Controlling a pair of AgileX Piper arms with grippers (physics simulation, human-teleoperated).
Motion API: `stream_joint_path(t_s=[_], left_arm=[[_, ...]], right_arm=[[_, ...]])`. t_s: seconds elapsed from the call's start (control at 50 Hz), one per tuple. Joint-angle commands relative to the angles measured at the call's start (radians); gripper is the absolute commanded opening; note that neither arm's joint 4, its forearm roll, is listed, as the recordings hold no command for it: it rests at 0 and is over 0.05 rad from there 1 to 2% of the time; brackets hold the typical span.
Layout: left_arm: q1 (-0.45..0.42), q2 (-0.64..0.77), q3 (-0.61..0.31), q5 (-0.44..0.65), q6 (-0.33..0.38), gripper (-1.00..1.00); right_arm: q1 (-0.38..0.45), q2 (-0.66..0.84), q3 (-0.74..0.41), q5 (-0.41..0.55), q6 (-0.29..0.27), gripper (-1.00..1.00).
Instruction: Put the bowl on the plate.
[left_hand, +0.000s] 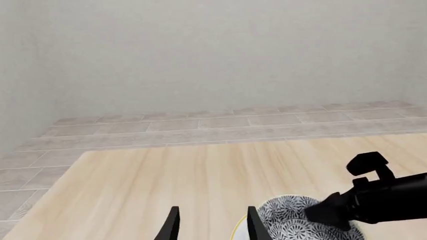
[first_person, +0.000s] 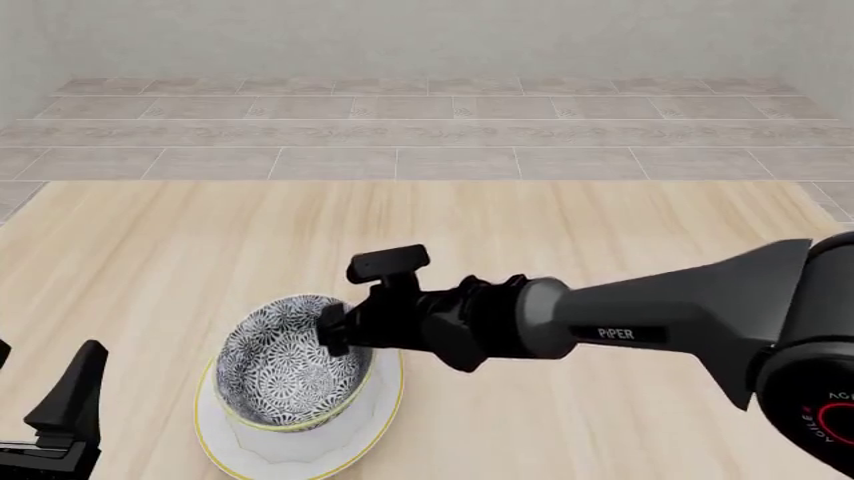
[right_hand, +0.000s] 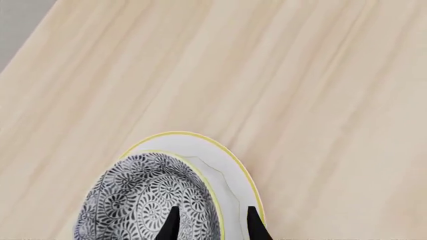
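On plate (first_person: 378, 424), bowl (first_person: 287, 362) sits tilted, right gripper (right_hand: 210, 224) straddling its rim (jaws parted, grip unclear). Left gripper (left_hand: 210, 225) open, empty, idle nearby. Risk: abrupt withdrawal snags rim, tips bowl off plate.

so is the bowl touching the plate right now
Touching. In the front view the bowl sits tilted inside the plate, its base resting on the plate with no gap.

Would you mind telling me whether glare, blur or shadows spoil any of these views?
Front view: flat, even light, sharp throughout, no glare on the plate. Right wrist view: crisp, with only a faint shade line on the plate beside the bowl. Left wrist view: sharp, wall evenly lit.
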Motion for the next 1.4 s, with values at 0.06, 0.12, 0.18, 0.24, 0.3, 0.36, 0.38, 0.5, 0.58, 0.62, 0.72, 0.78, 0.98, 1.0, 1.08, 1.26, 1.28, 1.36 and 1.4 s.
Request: stream_joint_path(t_s=[0.06, 0.12, 0.18, 0.24, 0.3, 0.36, 0.38, 0.5, 0.58, 0.62, 0.72, 0.78, 0.98, 1.0, 1.08, 1.26, 1.28, 1.36, 1.4], left_arm=[[-0.001, 0.000, 0.000, 0.001, 0.001, 1.00], [-0.001, 0.000, 0.000, 0.002, 0.000, 1.00], [0.000, 0.000, 0.000, 0.003, 0.001, 1.00], [-0.001, 0.001, -0.001, 0.005, 0.002, 1.00], [-0.001, 0.001, -0.001, 0.005, 0.002, 1.00], [-0.001, 0.001, -0.001, 0.006, 0.002, 1.00], [-0.001, 0.001, -0.001, 0.007, 0.002, 1.00], [-0.002, 0.001, 0.000, 0.010, 0.004, 1.00], [-0.002, 0.000, 0.000, 0.012, 0.004, 1.00], [-0.001, 0.000, 0.000, 0.012, 0.003, 1.00], [-0.002, 0.000, 0.000, 0.014, 0.005, 1.00], [-0.003, 0.000, 0.000, 0.015, 0.006, 1.00], [-0.001, 0.000, 0.000, 0.016, 0.011, 1.00], [-0.001, 0.000, 0.000, 0.016, 0.012, 1.00], [-0.001, 0.000, 0.000, 0.017, 0.012, 1.00], [-0.001, 0.000, 0.000, 0.017, 0.015, 1.00], [-0.001, 0.000, 0.000, 0.017, 0.015, 1.00], [0.000, 0.000, 0.000, 0.016, 0.016, 1.00], [0.001, 0.000, 0.000, 0.015, 0.015, 1.00]], right_arm=[[-0.010, -0.055, 0.009, 0.031, -0.028, 1.00], [-0.016, -0.072, 0.013, 0.038, -0.042, 1.00], [-0.017, -0.086, 0.019, 0.042, -0.048, 1.00], [-0.021, -0.096, 0.024, 0.044, -0.057, 1.00], [-0.025, -0.102, 0.026, 0.046, -0.068, 1.00], [-0.026, -0.111, 0.033, 0.048, -0.073, 1.00], [-0.026, -0.116, 0.037, 0.048, -0.075, 1.00], [-0.032, -0.152, 0.057, 0.053, -0.090, 1.00], [-0.040, -0.177, 0.081, 0.047, -0.104, 1.00], [-0.042, -0.187, 0.097, 0.039, -0.103, 1.00], [-0.044, -0.215, 0.126, 0.022, -0.105, 1.00], [-0.040, -0.245, 0.147, 0.016, -0.101, 1.00], [-0.031, -0.354, 0.201, 0.021, -0.120, 1.00], [-0.030, -0.360, 0.207, 0.019, -0.119, 1.00], [-0.033, -0.385, 0.233, 0.008, -0.119, 1.00], [-0.043, -0.450, 0.283, -0.002, -0.117, 1.00], [-0.044, -0.453, 0.288, -0.005, -0.116, 1.00], [-0.044, -0.458, 0.303, -0.019, -0.112, 1.00], [-0.051, -0.452, 0.313, -0.034, -0.109, 1.00]])
